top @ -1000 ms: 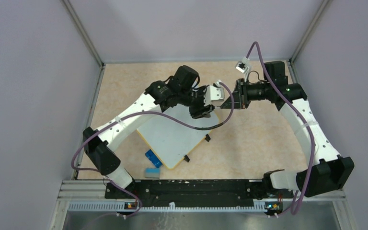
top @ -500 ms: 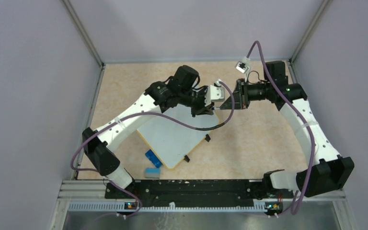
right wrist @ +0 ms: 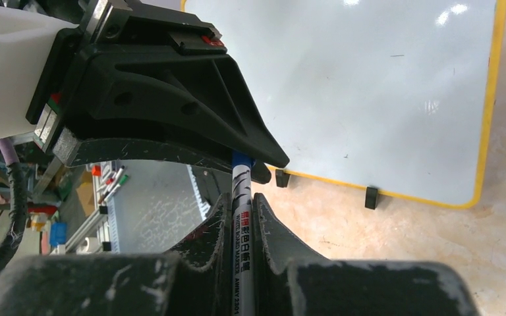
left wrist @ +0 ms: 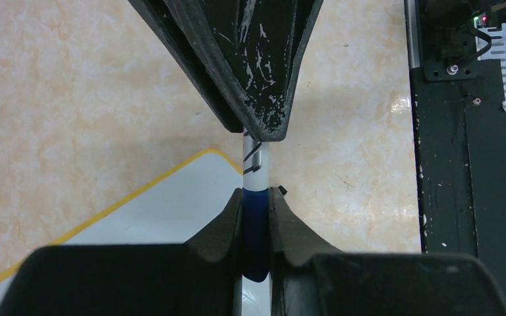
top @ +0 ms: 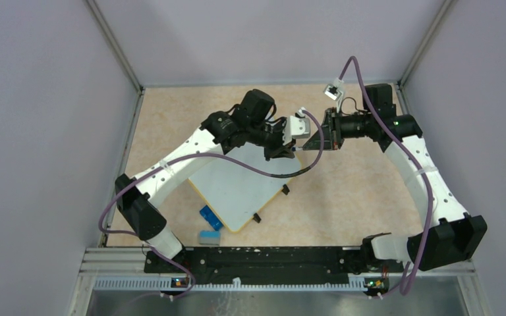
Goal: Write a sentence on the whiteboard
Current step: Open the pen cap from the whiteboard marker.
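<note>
White, yellow-rimmed whiteboard [top: 237,187]: flat on the desk [top: 171,125], set askew between the two arms; face blank.
Sentence: none written yet; the task looks to be at its start.
Clips [top: 285,189]: two, black, on the board's right edge.
Marker [right wrist: 242,187]: held in the air by the board's far corner, spanning the two claws.
Cap [left wrist: 255,227]: blue, on one end of the marker.
Left claw [left wrist: 255,201]: narrow, pinching the cap.
Right claw [right wrist: 240,207]: narrow, clamped on the printed barrel.
Why held so: one claw on each end, tip to tip; this reads as a pull-apart to bare the nib.
Risk: cap may twist in the pinch if the pull runs off-axis.
Containers: none seen; only the cap, presumably housing the nib.
Blue block [top: 211,217]: on the desk just beside the board's near edge; pale block [top: 209,237] near it; possibly erasers.
</note>
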